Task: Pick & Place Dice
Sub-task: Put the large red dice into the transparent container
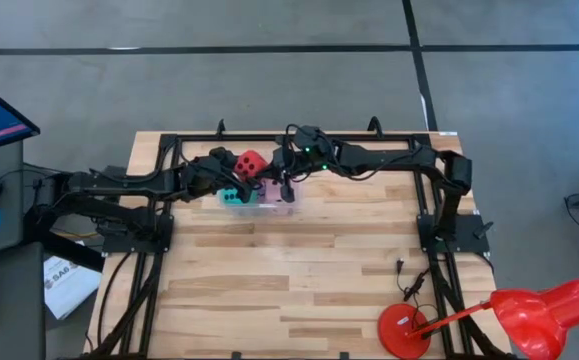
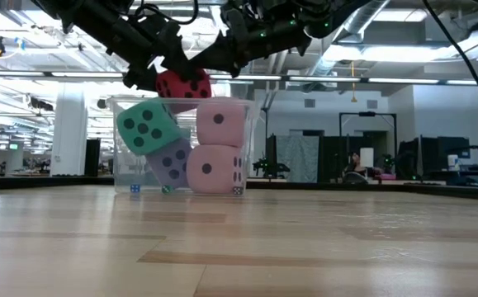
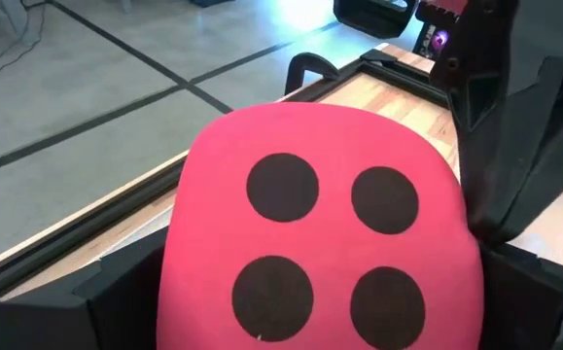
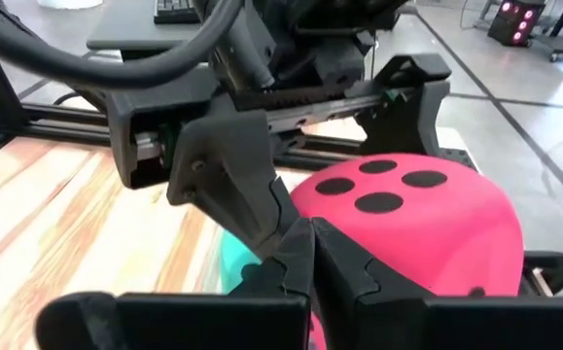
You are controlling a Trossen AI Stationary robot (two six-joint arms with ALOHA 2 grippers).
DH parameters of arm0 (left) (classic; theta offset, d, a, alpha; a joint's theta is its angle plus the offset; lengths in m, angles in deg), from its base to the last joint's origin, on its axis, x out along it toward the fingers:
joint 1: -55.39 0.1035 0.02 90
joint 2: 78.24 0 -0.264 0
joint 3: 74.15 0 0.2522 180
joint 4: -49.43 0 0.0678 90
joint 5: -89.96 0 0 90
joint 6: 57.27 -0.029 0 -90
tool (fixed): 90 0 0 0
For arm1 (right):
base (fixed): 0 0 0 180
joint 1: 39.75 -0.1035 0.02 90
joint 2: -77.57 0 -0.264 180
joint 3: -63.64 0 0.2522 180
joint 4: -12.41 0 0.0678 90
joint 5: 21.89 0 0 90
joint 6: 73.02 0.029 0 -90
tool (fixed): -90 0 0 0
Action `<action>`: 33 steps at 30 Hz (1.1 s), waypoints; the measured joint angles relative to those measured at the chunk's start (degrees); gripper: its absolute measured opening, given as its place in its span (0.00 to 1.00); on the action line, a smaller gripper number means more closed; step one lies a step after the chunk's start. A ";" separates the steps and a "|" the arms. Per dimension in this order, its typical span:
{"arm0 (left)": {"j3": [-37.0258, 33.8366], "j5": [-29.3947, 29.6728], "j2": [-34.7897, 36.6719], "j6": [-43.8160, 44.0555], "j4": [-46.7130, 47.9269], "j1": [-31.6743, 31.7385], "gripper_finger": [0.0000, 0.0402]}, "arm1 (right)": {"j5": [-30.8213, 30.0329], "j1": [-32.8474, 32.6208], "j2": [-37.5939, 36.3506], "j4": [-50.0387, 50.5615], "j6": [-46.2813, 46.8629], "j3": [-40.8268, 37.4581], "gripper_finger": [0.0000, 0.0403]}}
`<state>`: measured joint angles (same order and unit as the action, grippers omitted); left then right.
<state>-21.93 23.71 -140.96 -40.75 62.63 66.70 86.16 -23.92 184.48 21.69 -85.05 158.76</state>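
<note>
- Five dice are in play; four already sit in the clear tub (image 2: 251, 144) near the table's (image 1: 299, 270) far edge — cyan die (image 2: 146, 126) and violet-blue die (image 2: 171, 162) toward the left arm's side, two pale pink dice (image 2: 218, 148) stacked beside them.
- Red die (image 1: 250, 163): held above the tub's open top, four-pip face toward the left wrist camera.
- Left gripper (image 1: 237, 166): jaws spread wide and clamped across the red die, one finger (image 3: 514, 146) on each side face.
- Right gripper (image 1: 284, 183): fingers pressed fully together, holding nothing, tip poised well above the tub's rim just beside the red die.
- Handling, as a judgement: the dice look like soft, light foam with a matte skin — unlikely to slip and not fragile, though they would probably squash under a hard squeeze.
- Grip point, as a judgement: two opposite flat faces, centred; the rounded corners would let the fingers roll off.
- Release, as a judgement: little free room remains in the tub, so the red die may perch on top or bounce out.
- Markings: pips only on the dice. A white sheet (image 1: 69, 287) on the floor beside the left arm carries print too small to read.
</note>
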 joint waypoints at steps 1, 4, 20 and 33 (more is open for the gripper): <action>0.00 0.10 0.00 0.00 0.05 0.00 0.98 | 0.01 0.11 0.00 0.36 0.00 -0.03 0.00; 0.00 0.44 0.33 -0.07 0.37 0.02 0.98 | 0.14 0.69 0.00 1.61 0.19 -0.05 0.00; 0.42 -0.18 0.55 0.63 1.62 -0.04 0.98 | -0.55 1.19 -4.26 3.15 0.23 -0.39 0.00; 0.26 0.40 0.46 0.46 1.62 -0.04 0.98 | -0.16 0.73 -4.36 -6.41 -0.61 -0.32 0.00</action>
<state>-21.67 24.10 -140.50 -40.29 64.25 66.66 86.00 -23.19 180.12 15.28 -85.66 158.44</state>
